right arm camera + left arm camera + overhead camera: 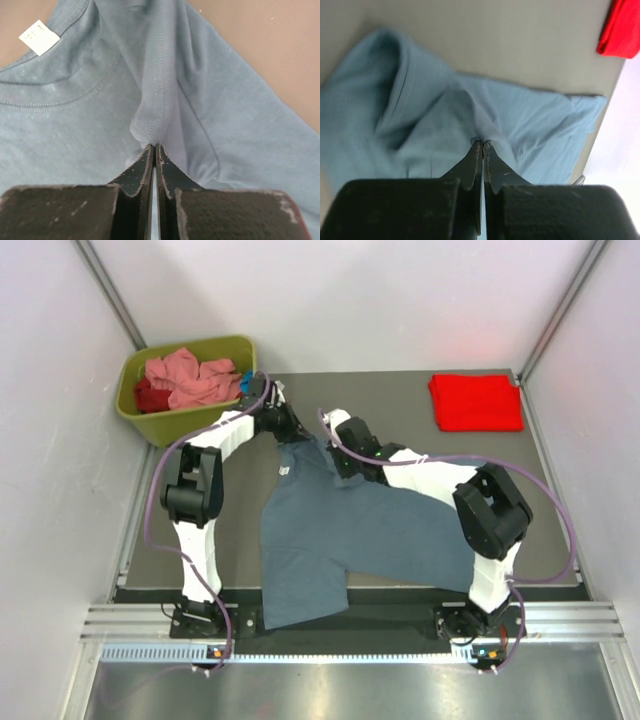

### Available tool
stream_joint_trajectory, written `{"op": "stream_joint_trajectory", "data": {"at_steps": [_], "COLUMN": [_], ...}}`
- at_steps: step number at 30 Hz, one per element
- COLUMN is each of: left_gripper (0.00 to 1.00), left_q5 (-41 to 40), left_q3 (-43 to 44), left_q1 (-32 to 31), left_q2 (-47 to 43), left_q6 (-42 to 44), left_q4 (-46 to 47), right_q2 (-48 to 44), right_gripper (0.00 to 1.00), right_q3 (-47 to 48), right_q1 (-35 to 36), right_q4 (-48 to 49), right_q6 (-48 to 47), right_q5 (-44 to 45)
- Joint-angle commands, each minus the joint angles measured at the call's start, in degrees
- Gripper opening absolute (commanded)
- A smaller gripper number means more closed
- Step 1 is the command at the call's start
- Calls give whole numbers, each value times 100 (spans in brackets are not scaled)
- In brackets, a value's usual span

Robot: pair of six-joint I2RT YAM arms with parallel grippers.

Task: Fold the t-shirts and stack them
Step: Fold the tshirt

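Top external view: the slate t-shirt (350, 530) lies crumpled across the frame's centre. Left gripper (482, 146) and right gripper (154, 148) each clamp a pinch of its cloth near the collar (white neck label (39, 36) beside), probably to lift and spread it flat.

A small white label (39, 36) sits inside the neck of the blue-grey t-shirt (100, 115). It is the only thing with any writing on it. In the right wrist view, the label has a few tiny grey marks in short rows near one corner. They are too small and blurry to read, so no word, number or brand can be made out. In the top view, the label is just a little white square.
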Motion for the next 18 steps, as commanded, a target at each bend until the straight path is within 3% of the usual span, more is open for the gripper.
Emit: {"op": "stream_joint_trajectory", "data": {"at_steps": [1,9,18], "left_gripper": [0,0,0], "left_q5": [-666,-755,-763], "left_q3": [-33,-701,-746], "left_q1": [38,-76,-173], "left_q2": [-716,-1349,-1569], "left_q6": [230,248,257], "left_q4": [-899,-1076,-1321], "right_q2": [-419,-463,-664], "right_gripper": [0,0,0], "right_q3": [27,-78,-306], "right_q1": [-148,-148,-157], "right_q4": [-240,-461,-487], "right_q6": [-356,-506,-680], "right_q5": [-636,-1085,-1067]}}
